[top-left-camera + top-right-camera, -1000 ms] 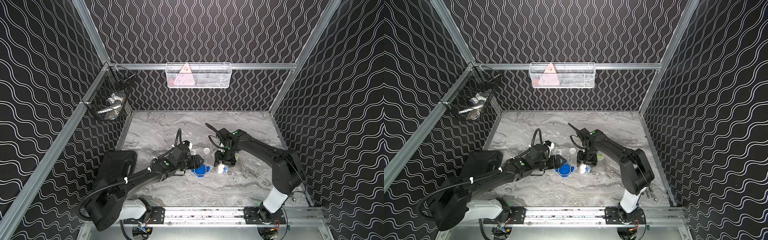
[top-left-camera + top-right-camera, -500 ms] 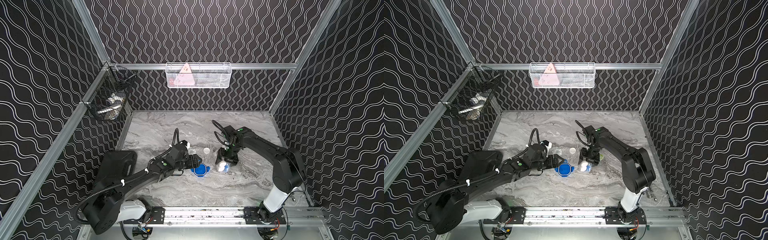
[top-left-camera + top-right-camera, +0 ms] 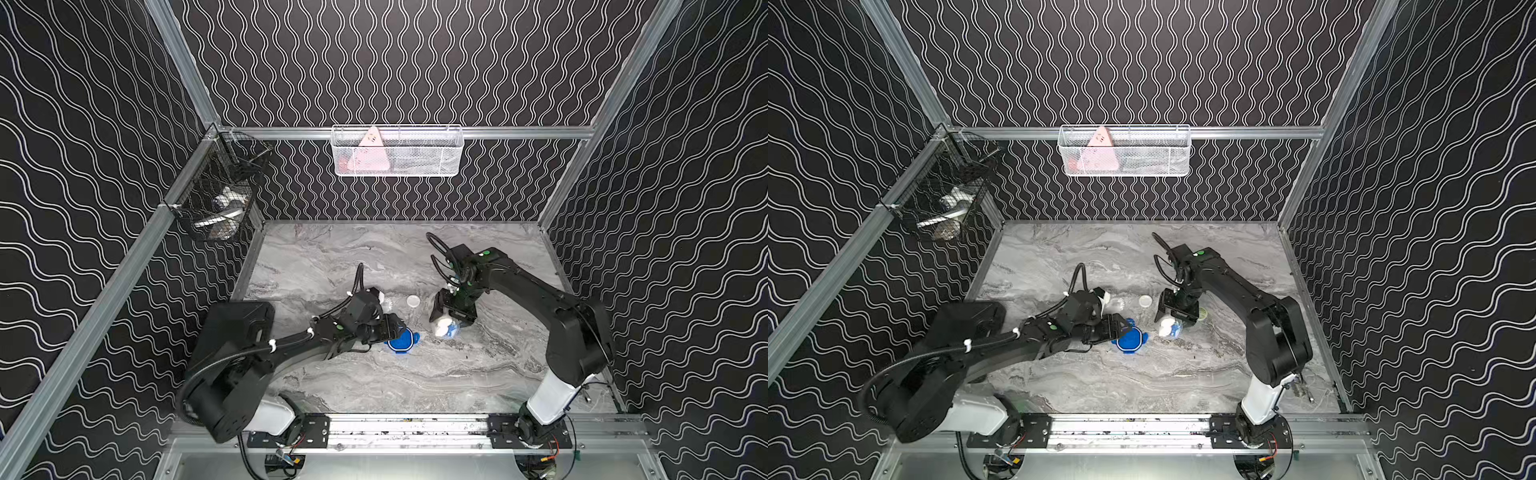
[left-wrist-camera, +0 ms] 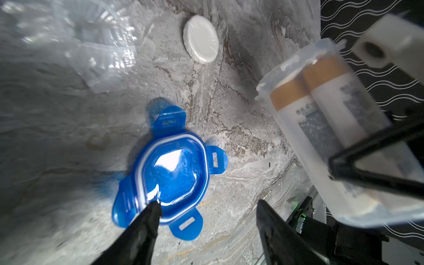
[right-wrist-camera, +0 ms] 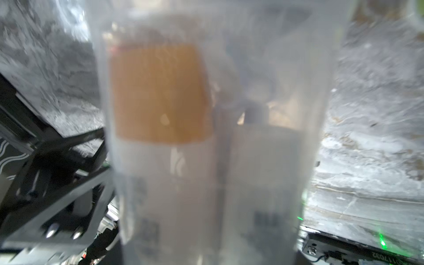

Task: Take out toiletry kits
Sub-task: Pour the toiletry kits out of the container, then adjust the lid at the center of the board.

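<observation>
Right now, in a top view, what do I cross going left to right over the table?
blue lid → clear cup → green-lidded jar. The white disc overlaps the lid's span, so it is left out.

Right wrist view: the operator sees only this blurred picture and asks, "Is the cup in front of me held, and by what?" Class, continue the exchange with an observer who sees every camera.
Observer: Yes, the right gripper clamps the clear cup, and the cup is tilted.
Operator: What lies near it?
Observer: A blue lid lies flat on the table, a little apart from the cup.
Operator: And the other gripper?
Observer: The left gripper is open, with one fingertip over that lid.
</observation>
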Controlling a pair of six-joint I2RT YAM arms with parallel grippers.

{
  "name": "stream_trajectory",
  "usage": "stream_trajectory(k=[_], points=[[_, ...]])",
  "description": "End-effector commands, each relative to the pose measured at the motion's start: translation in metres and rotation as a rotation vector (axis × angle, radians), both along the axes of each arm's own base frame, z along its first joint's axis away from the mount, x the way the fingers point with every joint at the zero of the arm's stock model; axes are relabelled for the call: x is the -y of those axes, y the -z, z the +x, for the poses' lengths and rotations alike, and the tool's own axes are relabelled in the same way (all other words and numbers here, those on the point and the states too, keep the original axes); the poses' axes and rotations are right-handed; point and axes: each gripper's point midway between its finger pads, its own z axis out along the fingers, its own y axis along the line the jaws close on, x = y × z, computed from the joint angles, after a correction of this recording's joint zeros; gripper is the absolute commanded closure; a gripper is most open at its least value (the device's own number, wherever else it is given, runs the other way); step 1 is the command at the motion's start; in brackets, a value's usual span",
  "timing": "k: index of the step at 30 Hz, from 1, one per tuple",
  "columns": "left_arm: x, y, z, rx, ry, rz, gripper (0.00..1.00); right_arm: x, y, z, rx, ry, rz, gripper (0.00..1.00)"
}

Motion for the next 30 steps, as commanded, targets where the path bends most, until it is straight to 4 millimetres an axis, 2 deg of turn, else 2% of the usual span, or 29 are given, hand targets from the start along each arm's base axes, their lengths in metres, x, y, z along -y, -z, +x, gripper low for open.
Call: stream_trajectory(k=[1,2,3,4,6,8,11,15,20,24,27,30], points=[[0.027,-0.015,0.012,0.034,0.013,-0.091,0.32,0.000,0.010,-0.003,0.009,0.070,0.037,0.56],[0.032,-0.012,0.013,0.024,0.018,-0.091,0.33,-0.003,0.023,-0.013,-0.066,0.053,0.054,0.62],[0.036,-0.011,0.015,0.021,0.024,-0.096,0.33,0.001,0.030,-0.025,-0.129,0.010,0.013,0.67],[0.041,-0.010,0.016,0.018,0.027,-0.099,0.33,0.004,0.034,-0.029,-0.134,-0.004,-0.016,0.69],[0.048,-0.006,0.019,0.011,0.027,-0.101,0.33,0.003,0.023,-0.020,-0.061,0.049,0.031,0.61],[0.054,0.002,0.023,-0.002,0.017,-0.110,0.34,0.006,0.012,-0.012,-0.006,0.072,0.038,0.58],[0.064,0.018,0.031,-0.039,-0.003,-0.144,0.35,0.013,0.013,-0.019,-0.043,0.028,-0.011,0.58],[0.079,0.030,0.038,-0.071,-0.004,-0.191,0.37,0.020,0.013,-0.023,-0.014,0.033,-0.032,0.55],[0.078,0.033,0.042,-0.067,-0.004,-0.156,0.37,0.026,0.015,-0.028,0.026,-0.018,-0.123,0.55],[0.080,0.028,0.047,-0.048,0.002,-0.129,0.36,0.021,0.006,-0.028,0.078,-0.051,-0.164,0.54],[0.078,0.040,0.050,-0.057,-0.002,-0.079,0.37,0.018,0.004,-0.027,0.088,-0.049,-0.161,0.54],[0.067,0.055,0.043,-0.097,-0.005,-0.034,0.40,0.018,0.002,-0.027,0.095,-0.049,-0.158,0.54]])
